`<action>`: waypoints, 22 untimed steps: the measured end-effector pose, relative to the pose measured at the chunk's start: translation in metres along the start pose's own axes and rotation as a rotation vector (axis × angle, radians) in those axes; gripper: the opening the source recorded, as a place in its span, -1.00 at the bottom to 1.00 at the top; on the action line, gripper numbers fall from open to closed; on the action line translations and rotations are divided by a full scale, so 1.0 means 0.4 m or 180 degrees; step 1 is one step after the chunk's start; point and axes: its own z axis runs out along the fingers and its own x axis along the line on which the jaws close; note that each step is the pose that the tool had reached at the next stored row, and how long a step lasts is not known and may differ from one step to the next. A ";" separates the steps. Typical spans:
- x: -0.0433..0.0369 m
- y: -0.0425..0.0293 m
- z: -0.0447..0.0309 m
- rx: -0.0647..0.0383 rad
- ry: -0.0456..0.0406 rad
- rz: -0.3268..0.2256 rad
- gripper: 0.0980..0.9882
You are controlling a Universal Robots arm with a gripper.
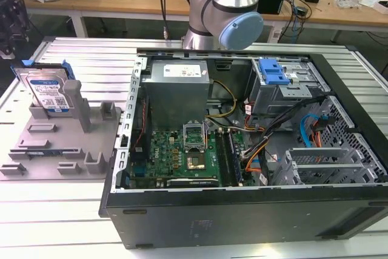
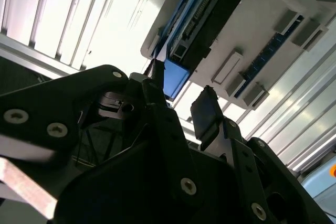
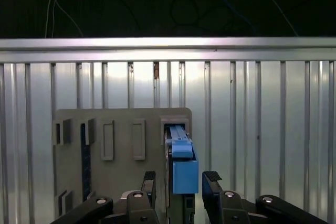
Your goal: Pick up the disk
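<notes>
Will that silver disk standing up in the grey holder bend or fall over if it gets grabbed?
Probably not bend: the disk looks like a stiff metal slab. It stands on edge in the grey holder, so a sideways push might tip it. Its blue rail looks smooth, maybe slippery for the gripper.

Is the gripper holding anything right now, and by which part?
Nothing is held. The open gripper is lined up with the disk, but still short of it.

Open computer case (image 1: 242, 222) on slatted table (image 1: 48, 222); grey fixture tray (image 1: 60, 142) beside; power supply (image 1: 176, 92) inside.
</notes>
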 end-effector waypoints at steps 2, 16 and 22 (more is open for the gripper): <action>0.000 0.000 0.006 0.0000 0.0000 0.0000 -0.14; -0.005 0.001 0.041 0.0000 0.0000 0.0000 -0.14; -0.007 0.002 0.056 0.0000 0.0000 0.0000 -0.14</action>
